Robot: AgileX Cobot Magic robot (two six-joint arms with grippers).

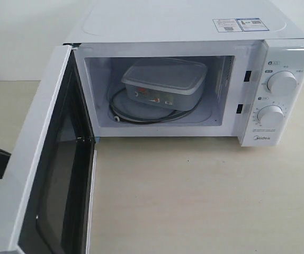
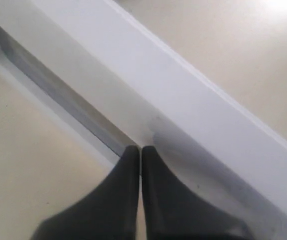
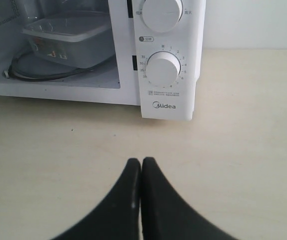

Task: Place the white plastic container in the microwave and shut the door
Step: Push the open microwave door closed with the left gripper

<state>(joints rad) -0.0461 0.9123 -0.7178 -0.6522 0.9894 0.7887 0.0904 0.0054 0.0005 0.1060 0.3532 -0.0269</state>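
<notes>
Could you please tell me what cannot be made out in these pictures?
1. Container contents: both views showing it, cloudy lid and walls hide them.
2. Door, outer face: exterior view, turned away from camera.
3. Whether the left gripper touches the door: left wrist view, blurred.
4. Upper dial markings: exterior view, too small.

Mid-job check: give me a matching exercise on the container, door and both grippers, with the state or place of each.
1 white plastic container
2 door
3 left gripper
4 right gripper

A swung wide open
B shut, by the door's white edge
C on the turntable inside the microwave
D shut, over the table facing the lower dial

Pairs: 1-C, 2-A, 3-B, 4-D
</notes>
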